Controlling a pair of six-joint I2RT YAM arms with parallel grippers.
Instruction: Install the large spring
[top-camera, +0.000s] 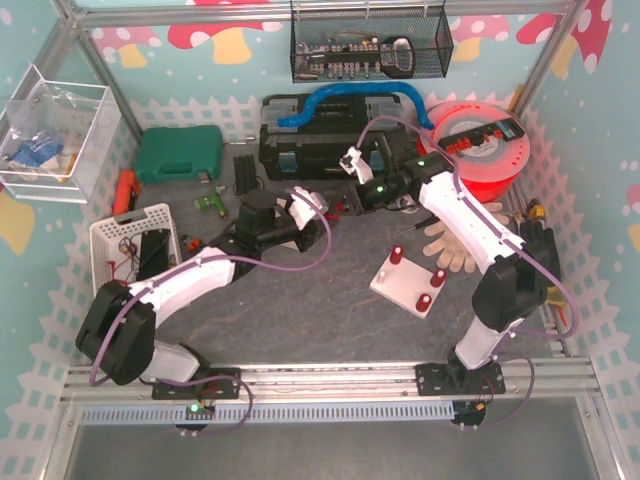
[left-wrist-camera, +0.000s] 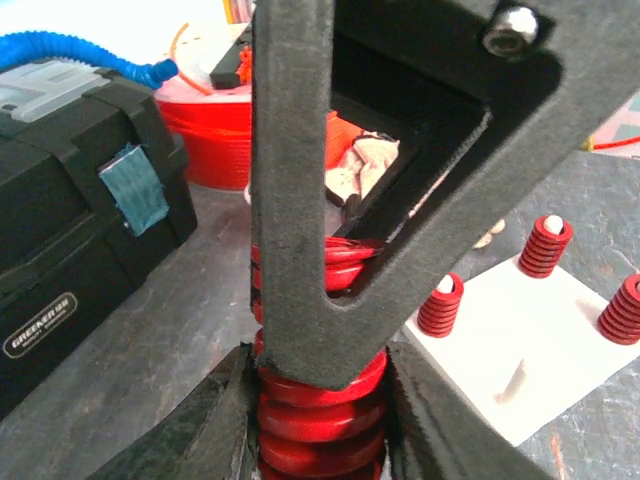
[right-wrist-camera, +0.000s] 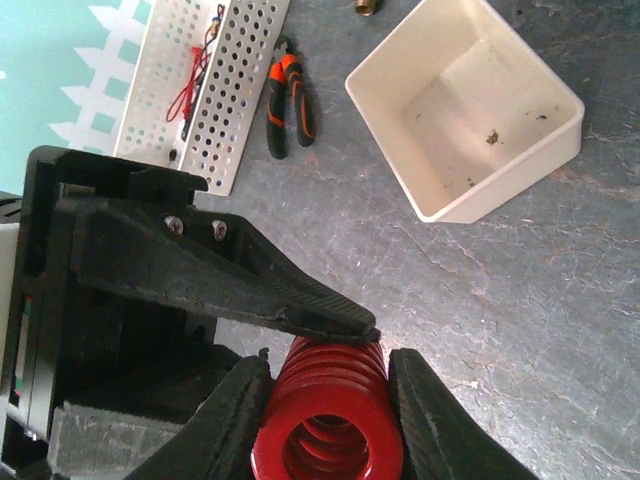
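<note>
The large red spring (left-wrist-camera: 322, 405) is in the air between both grippers, which meet at the back middle of the table. My left gripper (left-wrist-camera: 320, 430) is opening around it, a finger at each side. My right gripper (right-wrist-camera: 330, 395) is shut on the same spring (right-wrist-camera: 335, 425) from the other end, coil opening toward its camera. In the top view the left gripper (top-camera: 318, 208) and the right gripper (top-camera: 352, 194) touch tips. The white base plate (top-camera: 400, 290) lies right of centre with three small red springs on pegs; one bare white peg (left-wrist-camera: 513, 380) stands on it.
A black toolbox (top-camera: 330, 140) and a red filament spool (top-camera: 480, 150) stand behind the grippers. Work gloves (top-camera: 447, 245) lie beside the plate. A white perforated basket (top-camera: 135, 240), a green case (top-camera: 180, 152), a cream bin (right-wrist-camera: 470, 110) and orange pliers (right-wrist-camera: 290, 105) lie at the left.
</note>
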